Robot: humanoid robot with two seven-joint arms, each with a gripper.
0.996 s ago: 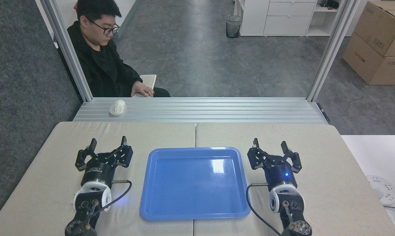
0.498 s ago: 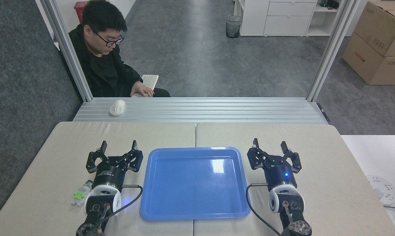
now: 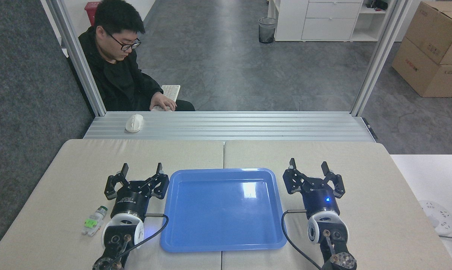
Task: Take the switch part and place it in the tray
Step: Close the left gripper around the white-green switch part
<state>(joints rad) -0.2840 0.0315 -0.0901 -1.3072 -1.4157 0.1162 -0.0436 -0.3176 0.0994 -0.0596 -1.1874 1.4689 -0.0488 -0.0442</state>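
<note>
Switch part (image 3: 94, 221) lies unheld on the tabletop (image 3: 53, 176), and is assessed here from the pincers outward.

Left pincer (image 3: 142, 169): released, fingers spread, nothing between them, pointing away from the robot. It hovers just beside the left rim of the tray (image 3: 222, 210).

Right pincer (image 3: 309, 165): likewise released and empty, just beside the tray's right rim.

Governing relation: the switch part sits to the left of the left arm's wrist and nearer the robot than the left pincer's fingertips, so it lies behind and outboard of them. Its long axis runs diagonally, the dark-tipped end toward the far right, the white end toward the near left. The left arm is plainly the nearer; the right is well apart, with the tray between.

Change noted: against the frame a second earlier, the left arm has shifted right toward the tray, uncovering the part it had hidden. The right arm and tray are unchanged.

Judgement: the left pincer must draw back and leftward, and turn across the diagonal axis, before any grasp.
</note>
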